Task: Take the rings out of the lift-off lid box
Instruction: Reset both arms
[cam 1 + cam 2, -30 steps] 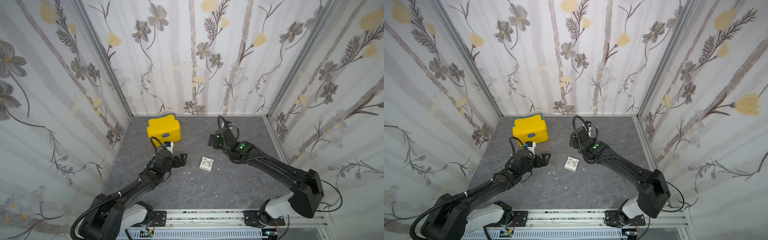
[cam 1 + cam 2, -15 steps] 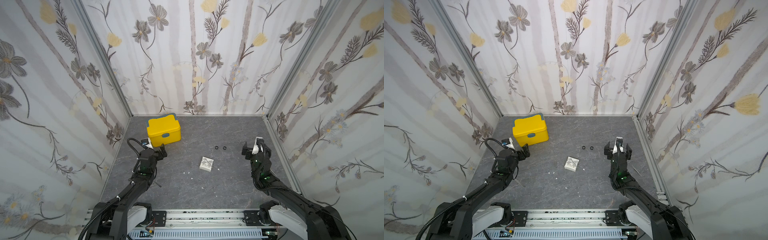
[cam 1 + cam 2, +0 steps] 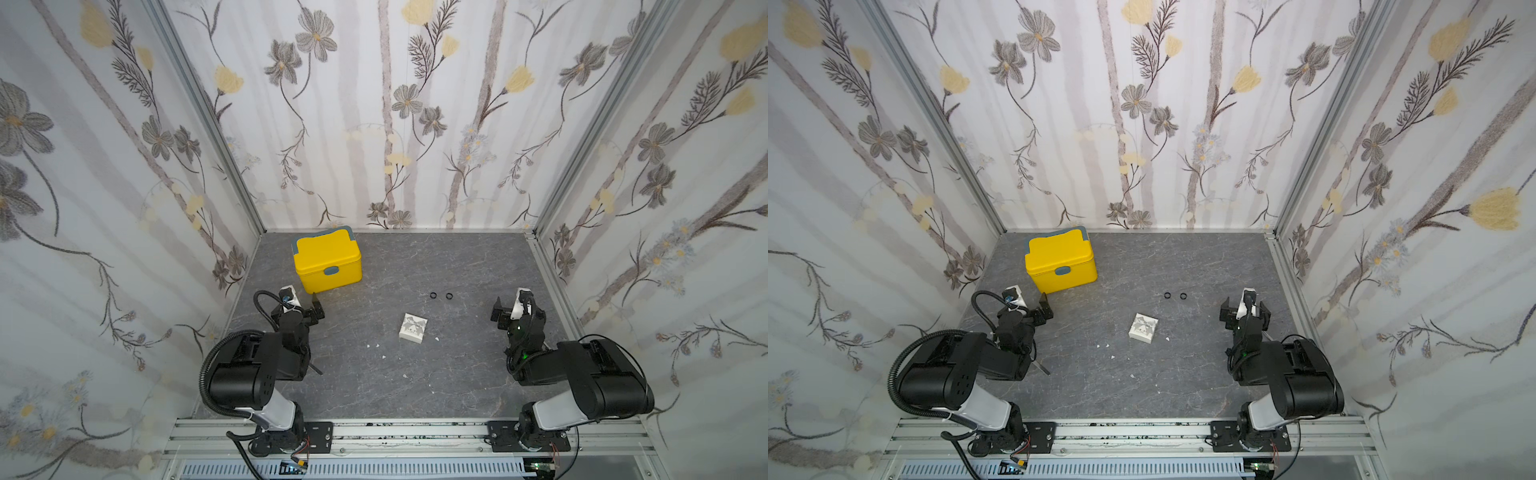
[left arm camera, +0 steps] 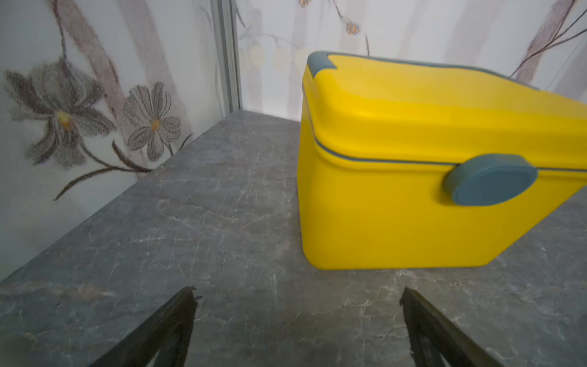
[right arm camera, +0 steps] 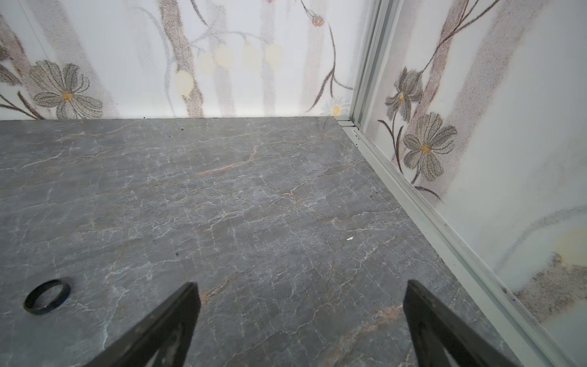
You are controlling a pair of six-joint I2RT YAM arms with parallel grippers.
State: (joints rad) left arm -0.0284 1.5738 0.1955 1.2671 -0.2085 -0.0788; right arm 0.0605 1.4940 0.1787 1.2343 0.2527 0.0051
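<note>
Lift-off lid box (image 3: 413, 328): small, white and square, standing near the middle of the grey surface (image 3: 395, 386). Its lid, printed with a bow pattern, is on top in both top views (image 3: 1143, 329).
Rings (image 3: 433, 296): two tiny black bands lying flat on the surface outside the lift-off lid box, beyond it toward the back wall and a little to its right. They lie side by side, close together but not touching. The right wrist view shows one of them (image 5: 47, 297).
Left jaws: spread wide and holding nothing, low over bare surface, well to the left of the lift-off lid box and apart from it.
Right jaws: spread wide and holding nothing, well to the right of the lift-off lid box. The ring in the wrist view lies off to one side of them, outside the gap.
Left arm (image 3: 249, 374): folded back, nearer the front rail than the lift-off lid box.
Right arm (image 3: 582, 374): folded back in the same way on the opposite side.
Yellow box (image 3: 327, 259): much larger, closed, with a grey latch (image 4: 490, 179). It stands beyond and to the left of the lift-off lid box, just ahead of the left jaws.
White scraps (image 3: 372, 345): a few small bits scattered on the surface close around the lift-off lid box.
</note>
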